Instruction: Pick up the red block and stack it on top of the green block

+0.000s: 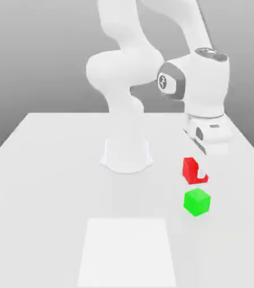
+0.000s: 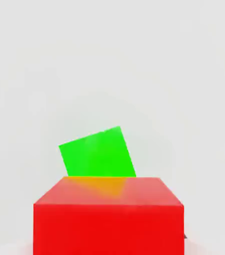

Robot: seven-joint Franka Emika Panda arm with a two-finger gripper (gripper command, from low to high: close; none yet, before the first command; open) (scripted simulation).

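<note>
My gripper (image 1: 200, 170) hangs from the white arm on the exterior view's right and is shut on the red block (image 1: 192, 171). A white finger (image 1: 203, 163) covers part of that block. The green block (image 1: 197, 202) sits on the white table just in front of the red one, with a small gap between them. In the hand view the red block (image 2: 109, 219) is close up, and the green block (image 2: 98, 152) lies on the table beyond it, turned slightly askew. I cannot tell whether the red block rests on the table or is just off it.
The arm's round white base (image 1: 127, 154) stands mid-table, to the exterior view's left of the blocks. A paler rectangular patch (image 1: 128, 253) marks the table's near part. The table's right edge (image 1: 253, 149) runs close beside the gripper.
</note>
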